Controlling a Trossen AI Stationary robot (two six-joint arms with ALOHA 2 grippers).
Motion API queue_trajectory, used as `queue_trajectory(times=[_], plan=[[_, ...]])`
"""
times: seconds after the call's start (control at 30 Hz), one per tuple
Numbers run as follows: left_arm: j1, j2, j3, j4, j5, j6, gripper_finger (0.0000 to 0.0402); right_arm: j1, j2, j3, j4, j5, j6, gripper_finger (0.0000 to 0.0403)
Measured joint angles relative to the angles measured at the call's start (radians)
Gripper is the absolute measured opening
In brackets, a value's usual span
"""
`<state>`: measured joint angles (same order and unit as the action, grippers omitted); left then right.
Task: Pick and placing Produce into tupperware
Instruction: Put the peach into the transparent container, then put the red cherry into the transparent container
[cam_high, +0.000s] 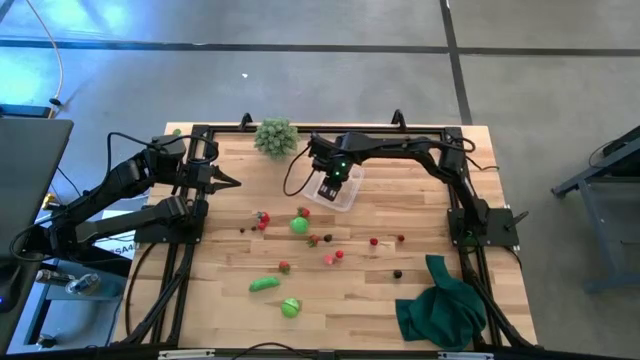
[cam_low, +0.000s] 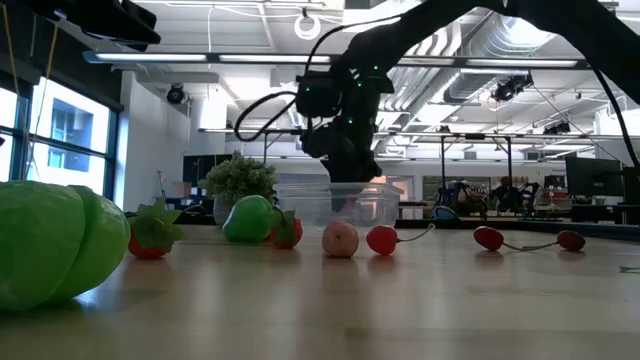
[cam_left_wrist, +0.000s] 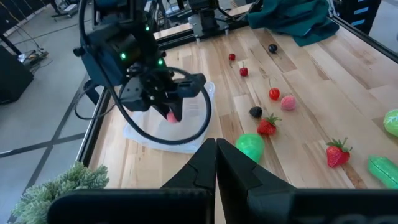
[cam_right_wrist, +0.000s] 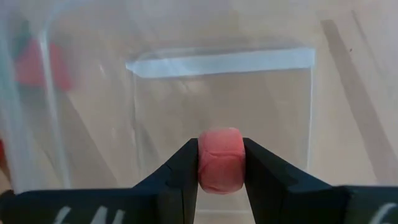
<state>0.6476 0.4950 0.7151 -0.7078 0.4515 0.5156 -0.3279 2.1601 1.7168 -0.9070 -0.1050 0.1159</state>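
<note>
Right now the right gripper (cam_right_wrist: 221, 163) hovered over the tupperware (cam_high: 338, 190) at the worktop's far side, jaws clenched on a red berry (cam_right_wrist: 220, 160). Left gripper (cam_high: 232, 182) idled far-left, jaws closed. Most produce (cam_high: 300, 226) remained scattered across the worktop.

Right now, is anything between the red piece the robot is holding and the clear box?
Nothing visible is in the way. The right gripper holds the red piece right over the open tupperware, whose bottom below it looks bare.
</note>
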Motion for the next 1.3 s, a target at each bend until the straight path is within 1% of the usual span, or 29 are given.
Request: queue_trajectory(times=[0.1, 0.27, 0.7, 0.93, 1.0, 1.13, 1.3], plan=[[0.000, 0.000, 0.000, 0.000, 0.000, 0.000, 0.0003, 0.000, -0.002, 0.001, 0.013, 0.017, -0.020, 0.0094], [0.000, 0.000, 0.000, 0.000, 0.000, 0.000, 0.0003, 0.000, -0.002, 0.000, 0.006, 0.017, -0.020, 0.0096], [0.000, 0.000, 0.000, 0.000, 0.000, 0.000, 0.0003, 0.000, -0.002, 0.000, 0.006, 0.026, -0.001, 0.0140], [0.000, 0.000, 0.000, 0.000, 0.000, 0.000, 0.0003, -0.001, -0.005, 0.001, 0.000, 0.026, 0.000, 0.0151], [0.000, 0.000, 0.000, 0.000, 0.000, 0.000, 0.0003, -0.001, -0.008, 0.022, -0.048, 0.041, 0.004, 0.0151], [0.000, 0.000, 0.000, 0.000, 0.000, 0.000, 0.0003, 0.002, -0.060, 0.062, -0.133, 0.084, 0.018, 0.0151], [0.000, 0.000, 0.000, 0.000, 0.000, 0.000, 0.0003, 0.019, -0.222, 0.033, -0.198, 0.185, 0.061, 0.0151]])
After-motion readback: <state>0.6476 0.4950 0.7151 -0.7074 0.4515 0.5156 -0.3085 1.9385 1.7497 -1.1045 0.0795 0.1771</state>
